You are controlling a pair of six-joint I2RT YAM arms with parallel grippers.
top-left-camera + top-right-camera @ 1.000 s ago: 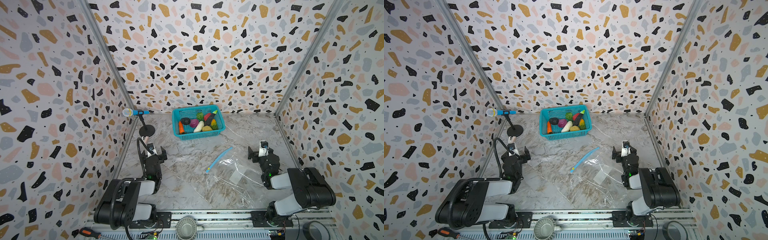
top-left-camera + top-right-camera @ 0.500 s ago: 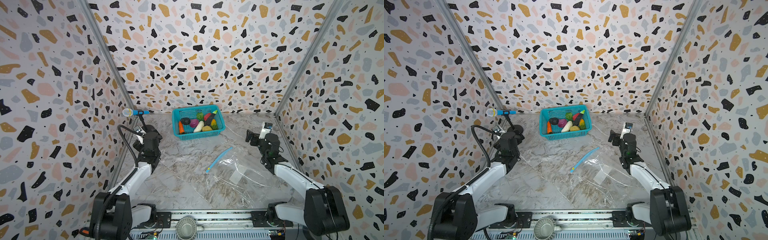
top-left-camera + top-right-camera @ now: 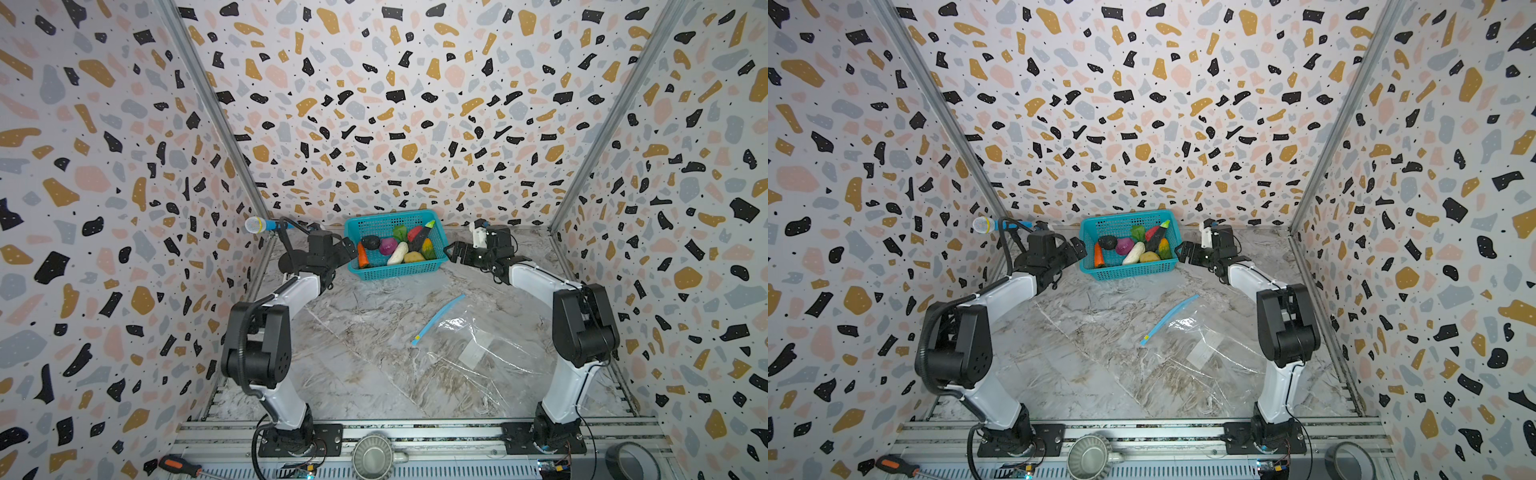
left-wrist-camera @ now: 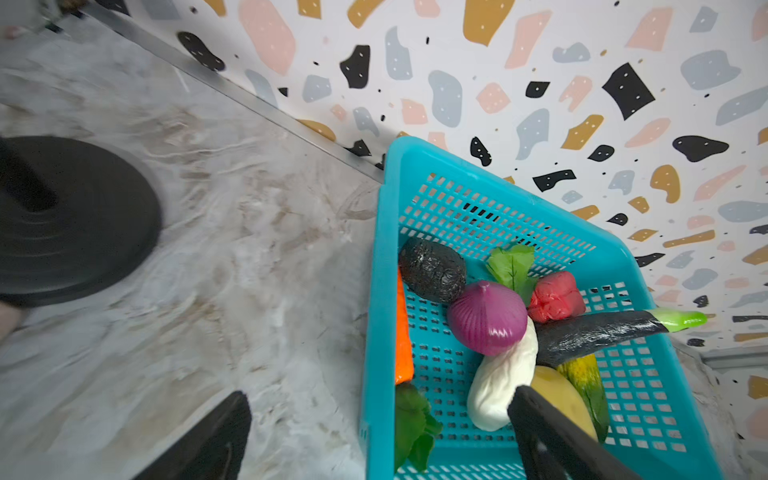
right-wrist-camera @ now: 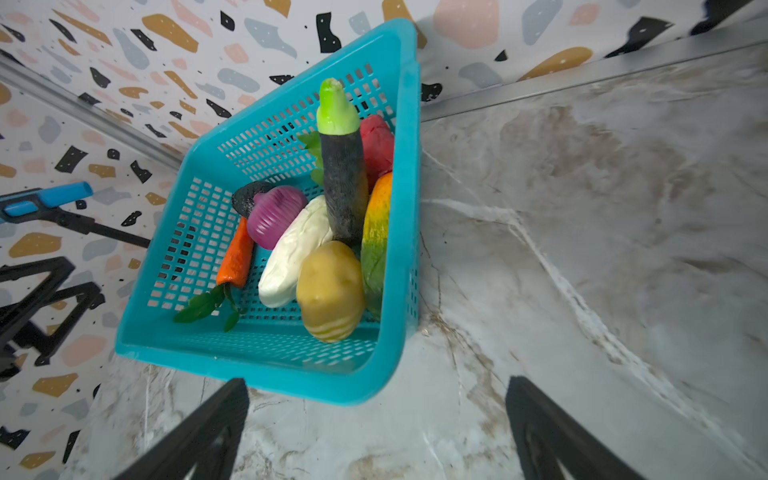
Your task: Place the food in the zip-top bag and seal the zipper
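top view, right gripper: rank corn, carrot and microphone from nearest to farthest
1. Corn, at the right end of the basket, just beside the open right gripper.
2. Carrot, at the basket's left end.
3. Microphone, past the basket, by the left wall.

1. The right hand [image 5: 377, 384] holds its two black fingers [image 5: 208, 432] spread wide and empty above the marble counter [image 5: 582, 216], just short of a corner of the teal mesh basket [image 5: 266, 368].
2. The basket stands on the counter close against the speckled wall [image 5: 174, 50].
3. A dark eggplant [image 5: 345, 187] with a green stem lies on top of the pile, between the white radish [image 5: 297, 253] and the corn [image 5: 376, 232], which lies along a side wall.
4. The red pepper [image 5: 377, 143] sits by the eggplant's stem end.
5. The yellow potato [image 5: 330, 291] is nearest the hand and touches the radish.
6. The purple onion [image 5: 276, 216] sits between the radish and the orange carrot [image 5: 237, 259], whose green leaves [image 5: 203, 305] lie on the basket floor.
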